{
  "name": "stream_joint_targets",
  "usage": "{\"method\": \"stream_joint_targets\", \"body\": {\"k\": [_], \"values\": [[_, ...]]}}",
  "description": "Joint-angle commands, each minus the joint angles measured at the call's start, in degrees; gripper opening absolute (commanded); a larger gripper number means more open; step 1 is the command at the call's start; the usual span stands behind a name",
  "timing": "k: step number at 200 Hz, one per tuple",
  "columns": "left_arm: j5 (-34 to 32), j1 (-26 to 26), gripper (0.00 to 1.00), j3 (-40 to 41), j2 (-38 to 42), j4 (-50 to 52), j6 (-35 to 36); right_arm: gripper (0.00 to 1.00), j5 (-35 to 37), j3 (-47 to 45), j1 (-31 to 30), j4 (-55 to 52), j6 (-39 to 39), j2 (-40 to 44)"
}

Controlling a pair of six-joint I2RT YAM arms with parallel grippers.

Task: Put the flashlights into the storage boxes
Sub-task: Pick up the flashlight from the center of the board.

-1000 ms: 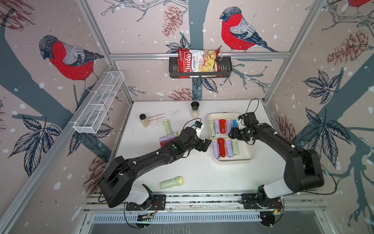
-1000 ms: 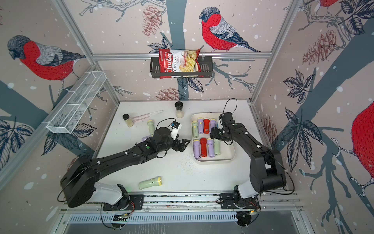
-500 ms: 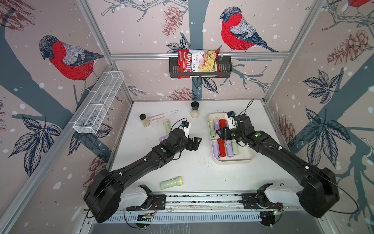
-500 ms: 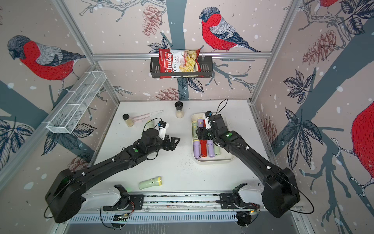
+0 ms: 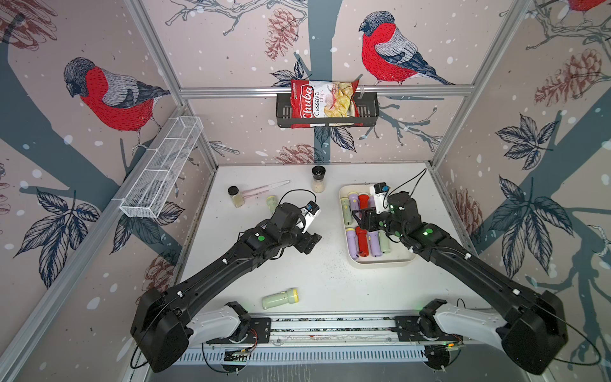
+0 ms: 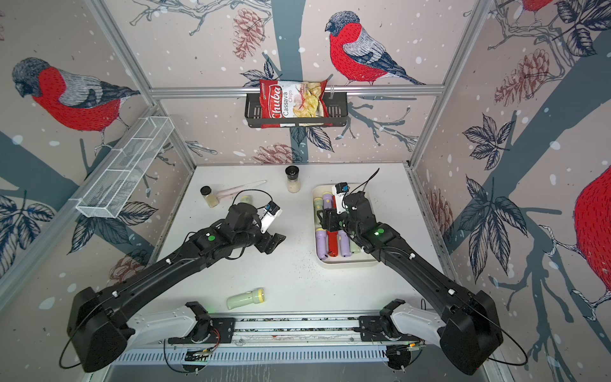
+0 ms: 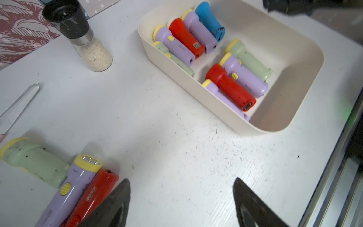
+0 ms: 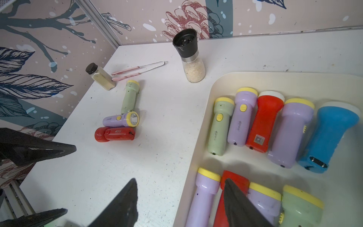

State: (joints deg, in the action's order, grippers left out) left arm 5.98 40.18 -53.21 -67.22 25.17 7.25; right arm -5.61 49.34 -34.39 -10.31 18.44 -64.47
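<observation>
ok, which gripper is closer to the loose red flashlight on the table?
Left. The left gripper hangs right beside the red flashlight; the right gripper is farther off, over the tray's edge.

Left tool [image 7: 182, 179] and right tool [image 8: 180, 179] both angle downward, jaws spread apart, nothing gripped between them.

Bright, even light; soft shadows

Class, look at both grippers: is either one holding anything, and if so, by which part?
Nothing is held. The left gripper and the right gripper both stand open, with nothing between their jaws.
</observation>
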Motion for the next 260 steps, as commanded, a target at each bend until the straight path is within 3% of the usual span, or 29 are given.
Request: {"method": "stream_joint_targets", "body": {"k": [1, 48, 111, 145, 181, 260], "values": [[0.79, -0.11, 0.79, -0.93, 0.5, 9.88, 10.61, 0.69, 1.49, -1.15, 0.11, 2.8, 1.81, 1.81], [5.5, 0.6, 0.77, -0.23, 1.2, 16.4, 18.58, 0.69, 1.74, -3.62, 0.72, 3.64, 3.31, 4.69], [3.92, 6.99, 0.77, 3.24, 0.08, 20.82, 25.8, 0.69, 1.91, -3.89, 1.32, 2.6, 4.15, 5.6], [3.49, 10.1, 0.76, 6.72, 0.96, 21.14, 27.18, 0.69, 2.14, -4.6, 1.42, 2.8, 4.78, 6.19], [-3.56, 14.07, 0.76, 10.26, -0.25, 22.8, 27.71, 0.69, 2.09, -4.86, 1.52, 2.68, 4.79, 6.57], [-0.36, 14.22, 0.8, 12.28, -0.55, 26.02, 24.66, 0.69, 1.35, -5.31, 1.7, 2.97, 4.42, 6.55]]}}
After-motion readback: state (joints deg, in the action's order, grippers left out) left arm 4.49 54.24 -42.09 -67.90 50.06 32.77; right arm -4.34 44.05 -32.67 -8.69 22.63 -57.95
